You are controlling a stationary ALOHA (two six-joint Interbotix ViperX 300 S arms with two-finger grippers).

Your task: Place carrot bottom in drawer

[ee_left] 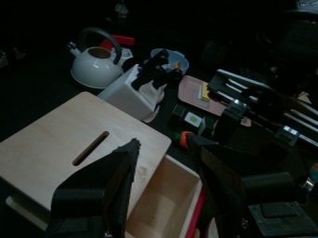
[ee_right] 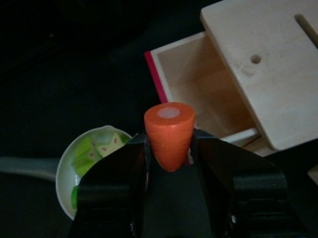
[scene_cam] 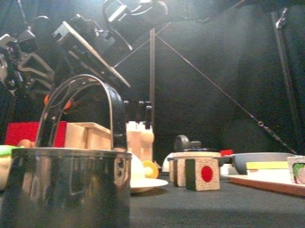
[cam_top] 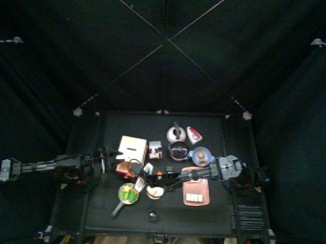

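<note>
So the right gripper (ee_right: 172,172) is clamped on the carrot bottom (ee_right: 170,136), one jaw on either side, orange stub sticking up with its flat cut end facing the wrist camera. It's hanging just over the pulled-out wooden drawer (ee_right: 211,88), near that drawer's front edge, with a white frying pan just beside it. The left gripper (ee_left: 168,191) has its jaws spread apart with nothing in them, hovering over the wooden drawer box (ee_left: 74,149). Beyond it there's a white kettle (ee_left: 93,61) and, I think, a knife block (ee_left: 143,84), kinda dark there.
</note>
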